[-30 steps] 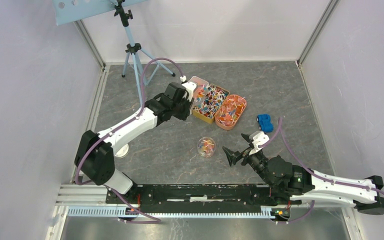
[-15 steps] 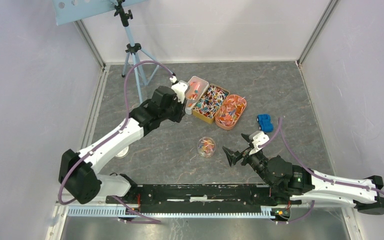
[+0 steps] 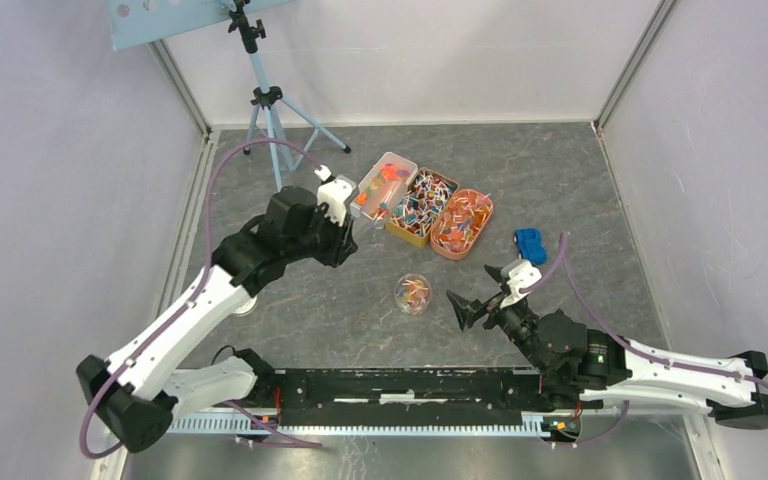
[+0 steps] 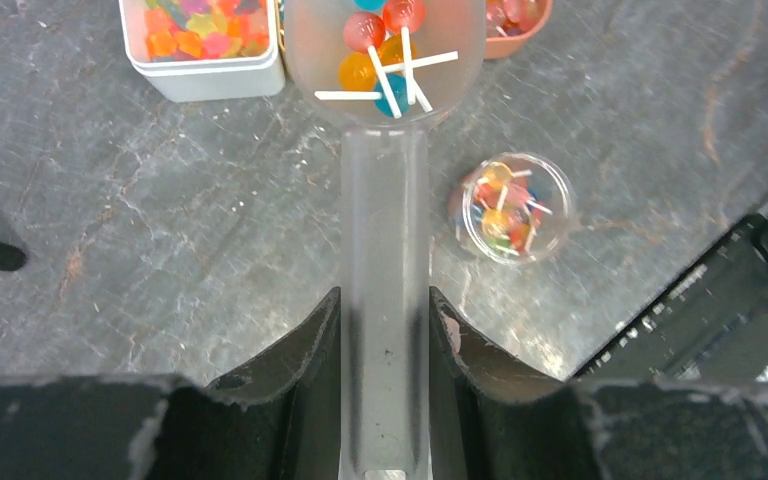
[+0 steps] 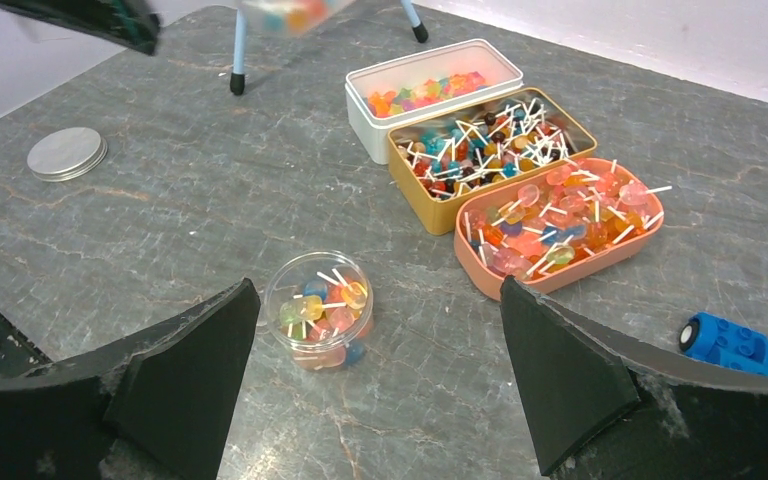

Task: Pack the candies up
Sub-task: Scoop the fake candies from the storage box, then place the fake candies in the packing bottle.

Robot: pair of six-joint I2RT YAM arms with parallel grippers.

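My left gripper (image 4: 385,322) is shut on the handle of a clear plastic scoop (image 4: 385,230), and the scoop's bowl carries a few lollipop candies (image 4: 378,52). From above, the left gripper (image 3: 352,232) hangs just left of the three candy boxes. A small clear jar (image 3: 413,293) part-filled with candies (image 5: 318,300) stands on the table between the arms; in the left wrist view the jar (image 4: 510,207) lies to the right of the scoop. My right gripper (image 5: 378,295) is open, its fingers spread either side of the jar at a distance, and the same right gripper (image 3: 475,292) sits just right of the jar in the top view.
A white box (image 5: 430,90) of gummies, a gold tin (image 5: 490,150) and a peach tray (image 5: 560,220) of lollipops stand in a row at the back. A blue toy car (image 5: 730,345) lies right of them. A round metal lid (image 3: 243,303) lies left. A tripod (image 3: 270,110) stands behind.
My left arm has drawn back to the left and nearer, away from above the gold tin, carrying the scoop with candies. The right arm has not moved.
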